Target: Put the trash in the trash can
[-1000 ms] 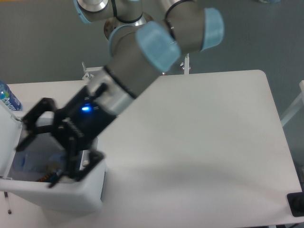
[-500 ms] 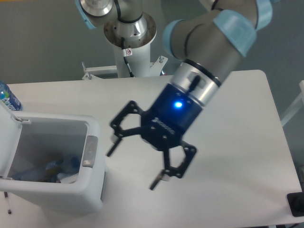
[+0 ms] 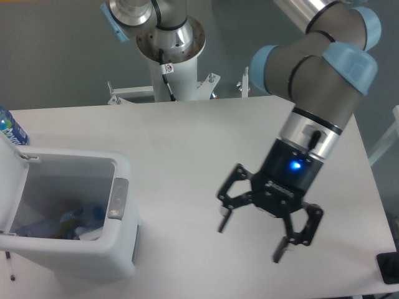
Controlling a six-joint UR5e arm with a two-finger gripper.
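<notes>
Fixed camera, single view.

Gripper [image 3: 252,240], black, two fingers [image 3: 224,219]: spread wide, holding nothing. It hangs over the bare right half of the white counter [image 3: 187,156]. One second ago it was reaching into the bin at the near left; half a second ago it stood mid-counter; it has since carried further right, well apart from the bin.

Large white plastic rectangular bin [image 3: 93,258] with rounded corners, near left: lid [image 3: 9,180] raised at its left side, grey latch tab [image 3: 118,198] on the right wall.

Bin contents [image 3: 68,221]: pale clear-blue plastic and a whitish piece lie at the bottom. Likely the slim water bottle and the pouch, though too blurred to separate.

Bottle with bright blue label [image 3: 9,128], far left behind the lid: not trash.

Judgement: no loose trash shows on the counter; with the empty fingers withdrawn, the placing appears done.
</notes>
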